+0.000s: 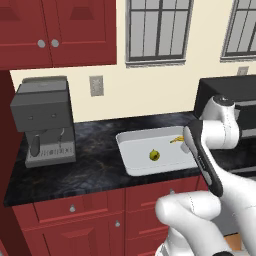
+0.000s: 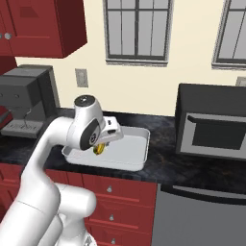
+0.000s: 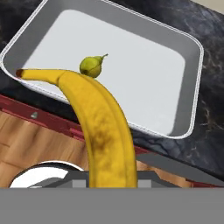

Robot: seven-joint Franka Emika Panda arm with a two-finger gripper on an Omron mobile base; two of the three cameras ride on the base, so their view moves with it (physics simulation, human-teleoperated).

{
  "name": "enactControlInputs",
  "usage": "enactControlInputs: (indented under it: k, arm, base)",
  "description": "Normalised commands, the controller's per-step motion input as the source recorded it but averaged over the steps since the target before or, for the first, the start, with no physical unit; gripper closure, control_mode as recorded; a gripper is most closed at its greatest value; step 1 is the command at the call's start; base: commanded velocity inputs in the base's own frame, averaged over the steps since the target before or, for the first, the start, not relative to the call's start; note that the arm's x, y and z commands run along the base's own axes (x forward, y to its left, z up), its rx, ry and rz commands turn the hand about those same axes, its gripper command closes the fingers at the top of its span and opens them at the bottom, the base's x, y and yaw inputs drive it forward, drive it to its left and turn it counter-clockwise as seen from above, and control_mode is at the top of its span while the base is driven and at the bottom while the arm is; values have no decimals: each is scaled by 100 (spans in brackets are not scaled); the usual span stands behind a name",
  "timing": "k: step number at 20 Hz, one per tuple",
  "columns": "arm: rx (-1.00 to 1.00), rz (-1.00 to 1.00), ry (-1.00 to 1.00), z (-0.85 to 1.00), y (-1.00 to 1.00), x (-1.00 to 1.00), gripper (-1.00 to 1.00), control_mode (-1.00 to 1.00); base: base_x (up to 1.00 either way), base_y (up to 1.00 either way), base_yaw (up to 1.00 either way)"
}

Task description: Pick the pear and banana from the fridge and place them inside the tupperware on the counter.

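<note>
Hand view: a curved yellow banana (image 3: 103, 131) with brown mottling and a dark tip rises from the bottom centre of the frame and bends to the upper left. The gripper's jaws stand about the banana's width apart and pinch its lower end. Beyond it, a shallow pale grey-white rectangular tupperware tray (image 3: 186, 100) with rounded corners fills the upper half of the frame, resting on the black marbled stone counter (image 3: 210, 113). A small roundish yellow-green pear (image 3: 91, 65) with a short stem lies inside the tray, in the upper left of centre, just past the banana's curve.

In the left base view the tray (image 1: 129, 150) sits at centre, the pear (image 1: 154, 155) inside it and the banana (image 1: 176, 140) above its right part beside the white arm (image 1: 210, 145). A grey boxy coffee machine (image 1: 44, 120) stands on the counter (image 1: 90, 165) at the left.

In the right base view the banana (image 2: 99, 148) shows under the arm's wrist, over the tray (image 2: 137, 153), with a dark microwave (image 2: 211, 122) at the right.
</note>
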Motion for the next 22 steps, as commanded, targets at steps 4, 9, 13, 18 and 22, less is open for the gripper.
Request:
enactControlInputs:
  k: [4,9,13,18,22]
  arm:
    - [-2,0,2,-27,-25,59,100,-100]
    - [-3,0,-2,-55,-14,60,100,-100]
    - [-1,0,-1,-58,-3,64,100,-100]
    - [0,0,0,-48,0,63,100,-100]
    - [0,0,0,-37,-1,63,100,-100]
  base:
    - [0,0,0]
    - [0,0,0]
    - [0,0,0]
    - [0,0,0]
    - [0,0,0]
